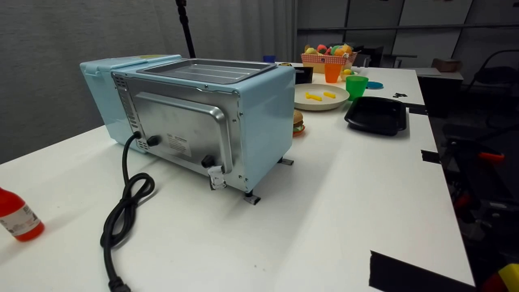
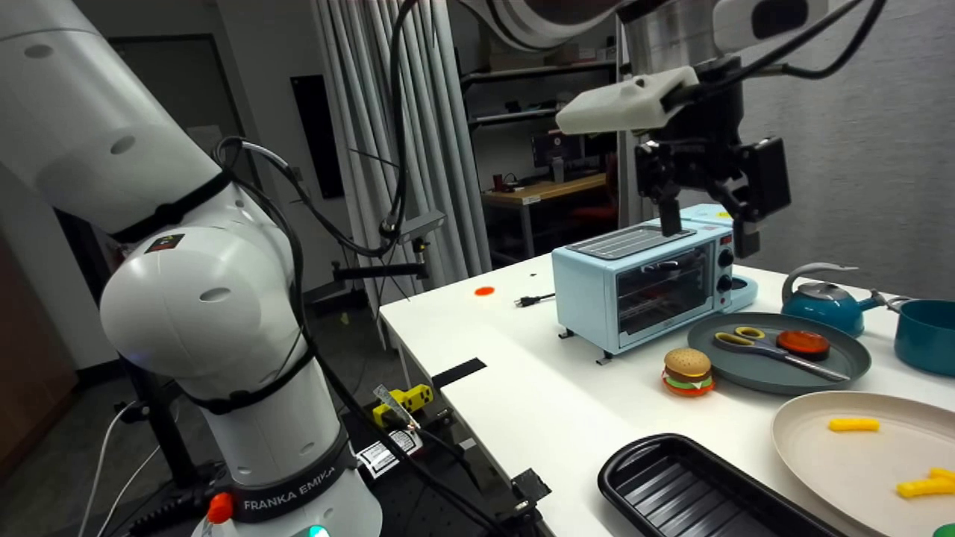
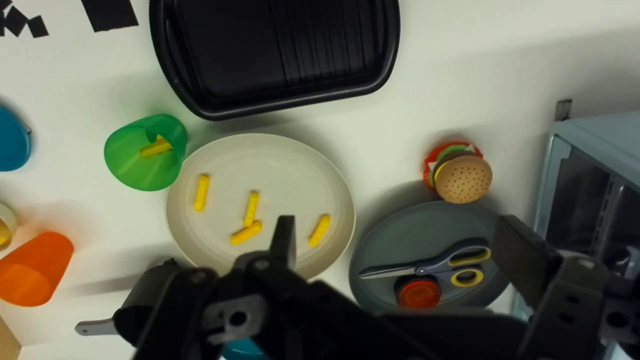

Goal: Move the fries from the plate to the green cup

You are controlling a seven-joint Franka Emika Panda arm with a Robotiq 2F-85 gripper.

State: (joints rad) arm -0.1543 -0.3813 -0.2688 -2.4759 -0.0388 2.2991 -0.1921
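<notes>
In the wrist view several yellow fries [image 3: 201, 193] lie spread over the pale round plate [image 3: 265, 157]; two of them touch near its middle, and one fry [image 3: 319, 230] rests near the rim on the toaster oven's side. The green cup [image 3: 145, 172] stands against the plate's edge, with yellow fries [image 3: 156, 147] visible inside; how many is unclear. An exterior view also shows the cup [image 1: 357, 87] upright beside the plate [image 1: 316, 105]. My gripper [image 2: 708, 230] hangs high above the table, fingers wide apart with nothing between them. It points down over the dark plate's area.
A black tray [image 3: 280, 50] lies beside the plate and cup. A toy burger [image 3: 462, 177] and a dark plate [image 3: 390, 240] with scissors [image 3: 435, 265] sit towards the toaster oven [image 2: 586, 298]. An orange cup [image 3: 35, 270], a kettle [image 2: 824, 309] and a teal pot [image 2: 925, 335] stand around.
</notes>
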